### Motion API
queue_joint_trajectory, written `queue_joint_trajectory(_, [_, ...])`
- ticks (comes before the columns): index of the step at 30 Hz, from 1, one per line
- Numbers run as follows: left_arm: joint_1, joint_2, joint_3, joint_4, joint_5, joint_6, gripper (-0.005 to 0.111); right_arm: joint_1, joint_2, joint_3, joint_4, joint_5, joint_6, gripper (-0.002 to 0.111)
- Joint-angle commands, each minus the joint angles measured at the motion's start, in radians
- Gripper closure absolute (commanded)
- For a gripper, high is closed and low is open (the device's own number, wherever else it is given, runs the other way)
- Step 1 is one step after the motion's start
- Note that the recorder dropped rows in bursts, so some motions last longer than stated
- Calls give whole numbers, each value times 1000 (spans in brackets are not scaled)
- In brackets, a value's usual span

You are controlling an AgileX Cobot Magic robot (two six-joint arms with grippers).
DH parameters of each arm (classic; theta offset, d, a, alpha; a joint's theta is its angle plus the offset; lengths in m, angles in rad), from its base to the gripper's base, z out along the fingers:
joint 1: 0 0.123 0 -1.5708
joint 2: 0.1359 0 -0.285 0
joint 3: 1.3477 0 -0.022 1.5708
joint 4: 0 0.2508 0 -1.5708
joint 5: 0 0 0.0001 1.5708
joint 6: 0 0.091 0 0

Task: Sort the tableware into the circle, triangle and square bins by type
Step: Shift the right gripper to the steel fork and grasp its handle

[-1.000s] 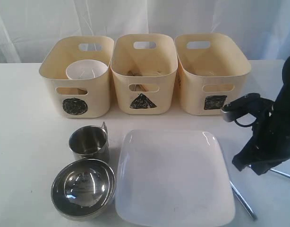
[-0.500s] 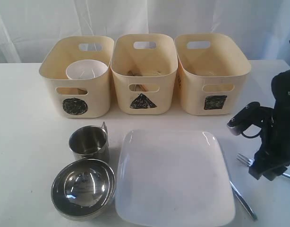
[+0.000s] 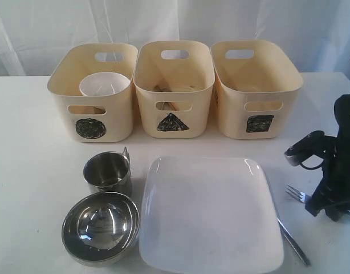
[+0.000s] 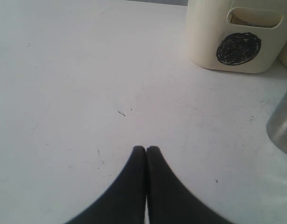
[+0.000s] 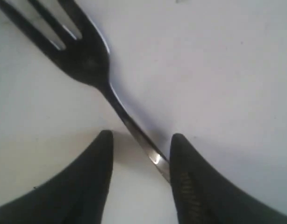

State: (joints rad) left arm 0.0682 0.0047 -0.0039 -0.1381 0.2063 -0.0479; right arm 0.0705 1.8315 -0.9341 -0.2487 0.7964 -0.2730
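**Right gripper point(image 5: 141, 140) astride the fork point(image 5: 89, 58) handle, jaws spread, nothing pinched.**
The fork lies flat on the table point(image 3: 27, 171), right of the square plate point(image 3: 209, 211), tines toward the plate. Its handle passes between the jaws, nearer one finger. The left gripper point(image 4: 146, 149), pressed together, sits well apart. Since a second ago the right arm has shifted right, uncovering the tines.

Lab tabletop point(image 3: 32, 171), white backdrop point(image 3: 163, 20), labelled bins point(image 3: 147, 111)

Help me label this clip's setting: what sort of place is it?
Probably a staged test bench, not a kitchen: a bare white table, a white curtain behind, and hand-marked circle bin, triangle bin and square bin.
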Motion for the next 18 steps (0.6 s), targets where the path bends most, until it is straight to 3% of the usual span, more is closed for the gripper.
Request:
queue_joint_trajectory(1, [-1,-5,4,-3,-4,1,107,-13,85,0,64,11,-49,71])
queue_joint_trajectory(10, [-1,-5,4,-3,-4,1,107,-13,101,0,151,52,-124,108])
queue_joint_trajectory(18, [-1,-5,4,-3,-4,1,107,-13,95,0,221,61,-124,108])
